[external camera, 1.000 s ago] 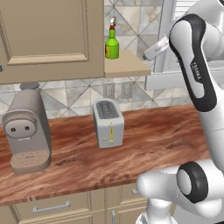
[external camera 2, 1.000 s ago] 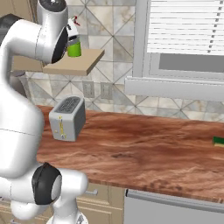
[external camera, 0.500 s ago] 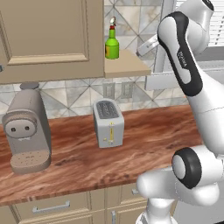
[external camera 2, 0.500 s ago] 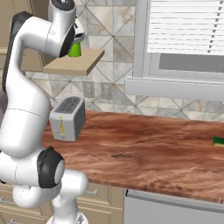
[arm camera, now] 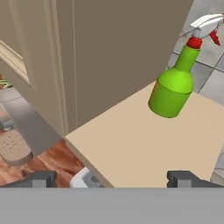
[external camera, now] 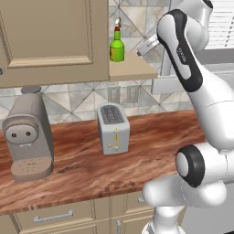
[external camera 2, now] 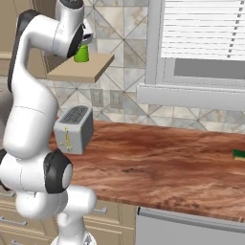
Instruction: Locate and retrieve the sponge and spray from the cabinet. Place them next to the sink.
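Hand view, bright green spray (arm camera: 172, 92) upright, red-and-white trigger nozzle

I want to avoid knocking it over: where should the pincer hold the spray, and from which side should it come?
Probably the wide round body of the spray, below the thin neck. It stands upright on the side shelf, tiled wall behind it, so come level from the shelf's open front, where the open pincer already faces it.
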You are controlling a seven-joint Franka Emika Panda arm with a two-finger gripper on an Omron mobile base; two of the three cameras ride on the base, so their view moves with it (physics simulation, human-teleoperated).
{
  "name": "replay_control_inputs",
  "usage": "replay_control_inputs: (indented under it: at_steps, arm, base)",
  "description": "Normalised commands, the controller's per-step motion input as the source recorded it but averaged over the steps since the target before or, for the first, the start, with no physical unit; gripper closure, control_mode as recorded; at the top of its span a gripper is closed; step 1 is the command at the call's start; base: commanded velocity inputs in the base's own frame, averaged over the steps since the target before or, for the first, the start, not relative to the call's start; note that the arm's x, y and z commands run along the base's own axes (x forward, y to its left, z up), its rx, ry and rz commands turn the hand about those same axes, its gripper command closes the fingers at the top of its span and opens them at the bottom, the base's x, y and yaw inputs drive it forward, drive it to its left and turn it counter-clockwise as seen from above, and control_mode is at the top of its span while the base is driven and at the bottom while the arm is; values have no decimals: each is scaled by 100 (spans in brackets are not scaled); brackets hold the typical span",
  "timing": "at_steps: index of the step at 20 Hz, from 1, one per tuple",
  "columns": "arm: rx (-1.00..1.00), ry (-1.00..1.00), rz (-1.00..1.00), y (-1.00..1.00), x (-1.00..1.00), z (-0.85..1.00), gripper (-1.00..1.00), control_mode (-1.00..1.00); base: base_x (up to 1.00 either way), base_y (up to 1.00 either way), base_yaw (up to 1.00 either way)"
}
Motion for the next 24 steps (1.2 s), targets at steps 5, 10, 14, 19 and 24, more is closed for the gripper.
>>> replay_control_inputs:
  at_steps: [5,10,14,19,24]
  arm:
    - [0,0,0,14,25,-10,-100,-100]
    - [0,0,0,0,29,0,-100,-100]
    - [0,0,0,1,45,0,-100,-100]
    - [0,0,0,4,42,0,-100,-100]
    - [0,0,0,0,41,0,-100,-100]
  base:
    - [0,0,0]
    - [0,0,0]
    - [0,0,0]
    - [0,0,0]
    - [0,0,0]
